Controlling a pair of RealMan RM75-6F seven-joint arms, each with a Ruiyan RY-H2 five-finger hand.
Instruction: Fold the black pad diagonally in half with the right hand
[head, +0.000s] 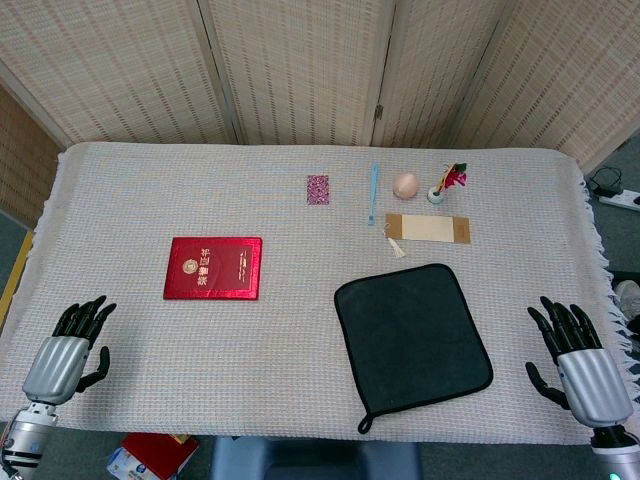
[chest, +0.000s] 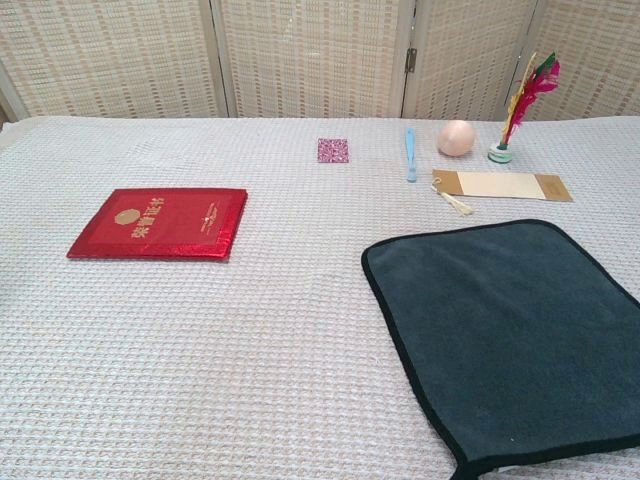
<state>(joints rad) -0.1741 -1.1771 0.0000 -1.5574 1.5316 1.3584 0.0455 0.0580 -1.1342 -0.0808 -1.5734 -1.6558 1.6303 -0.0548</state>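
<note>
The black pad (head: 412, 340) (chest: 515, 335) lies flat and unfolded on the right half of the table, with a small loop at its near left corner. My right hand (head: 578, 362) is held above the table's near right edge, to the right of the pad and apart from it, fingers spread and holding nothing. At the near left edge my left hand (head: 68, 352) is also raised, with fingers apart, empty. Neither hand shows in the chest view.
A red booklet (head: 213, 267) (chest: 160, 222) lies left of centre. Behind the pad are a tan bookmark (head: 428, 228), a blue strip (head: 373, 192), a pink egg (head: 405, 185), a feather shuttlecock (head: 446, 183) and a small patterned card (head: 318, 189). A woven cloth (head: 250, 340) covers the table.
</note>
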